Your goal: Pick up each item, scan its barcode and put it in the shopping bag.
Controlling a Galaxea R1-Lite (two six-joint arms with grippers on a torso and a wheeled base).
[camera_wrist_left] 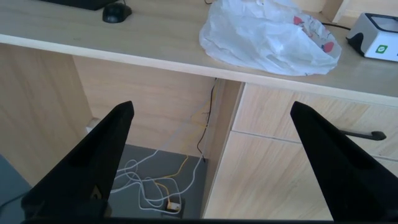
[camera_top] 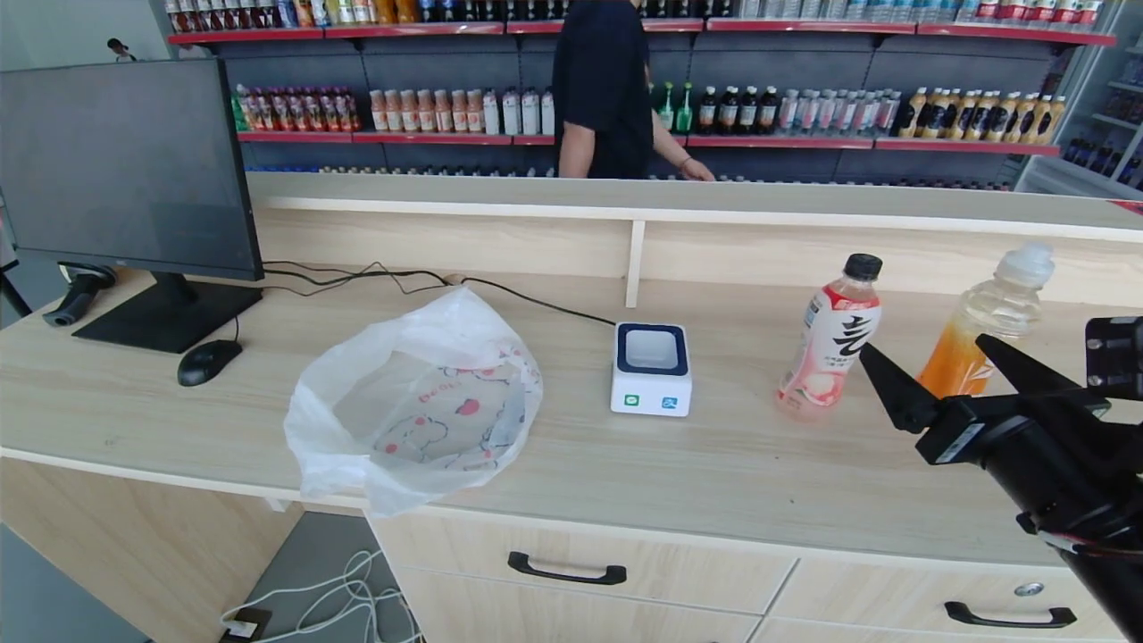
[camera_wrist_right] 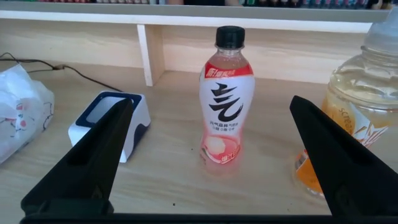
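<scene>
A pink drink bottle [camera_top: 830, 344] with a black cap stands upright on the wooden counter, right of the white scanner box [camera_top: 652, 368]. Beside it stands an orange juice bottle [camera_top: 982, 326] with a white cap. My right gripper [camera_top: 921, 342] hovers open just in front of both bottles, nothing between its fingers. The right wrist view has the pink bottle [camera_wrist_right: 227, 99] centred between the spread fingers of the gripper [camera_wrist_right: 210, 102], still apart from it. The white plastic shopping bag [camera_top: 415, 402] lies open at the counter's front edge. My left gripper [camera_wrist_left: 211, 106] is open, low in front of the counter.
A monitor [camera_top: 125, 161], a mouse [camera_top: 208, 362] and a handheld scanner [camera_top: 79, 295] occupy the counter's left end. A cable [camera_top: 536, 304] runs to the scanner box. A raised ledge [camera_top: 625, 201] backs the counter. Drawers with handles [camera_top: 567, 572] sit below; cables [camera_wrist_left: 155, 186] lie on the floor.
</scene>
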